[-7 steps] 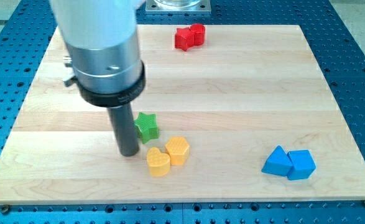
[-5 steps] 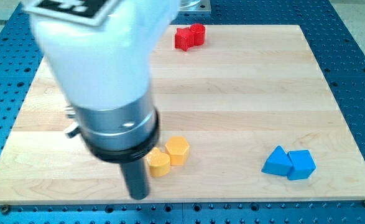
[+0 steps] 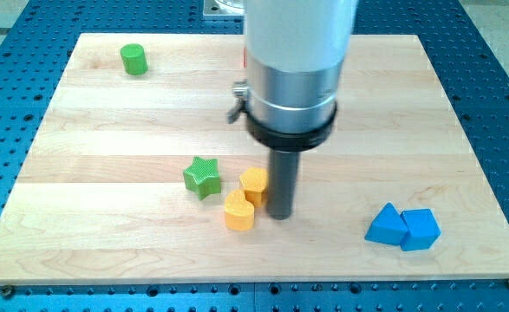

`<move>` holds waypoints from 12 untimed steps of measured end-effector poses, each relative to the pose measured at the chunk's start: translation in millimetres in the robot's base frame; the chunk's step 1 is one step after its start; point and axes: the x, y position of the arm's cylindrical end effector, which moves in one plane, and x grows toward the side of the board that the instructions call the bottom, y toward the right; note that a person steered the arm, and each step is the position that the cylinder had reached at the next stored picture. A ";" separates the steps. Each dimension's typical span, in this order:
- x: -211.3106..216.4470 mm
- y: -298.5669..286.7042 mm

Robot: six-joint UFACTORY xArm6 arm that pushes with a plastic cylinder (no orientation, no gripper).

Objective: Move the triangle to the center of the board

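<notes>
My tip (image 3: 279,215) is just right of 2 yellow blocks (image 3: 246,198); green star (image 3: 202,177) beside them, blue triangle (image 3: 385,225) well apart; no pincer shows.

My tip (image 3: 279,215) rests on the wooden board (image 3: 107,121), just to the right of two yellow blocks: a yellow hexagon (image 3: 254,184) and a yellow heart-like block (image 3: 238,211) nearer the view's bottom. A green star (image 3: 202,176) lies to their left. At the near right, a blue triangle (image 3: 385,225) touches a blue cube-like block (image 3: 420,229), well apart from the tip. A green cylinder (image 3: 133,59) sits at the far left. A sliver of red block (image 3: 244,61) shows behind the arm.
</notes>
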 end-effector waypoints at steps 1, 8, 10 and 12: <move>-20.7 95.9; 64.9 60.6; 42.1 50.7; -14.5 56.5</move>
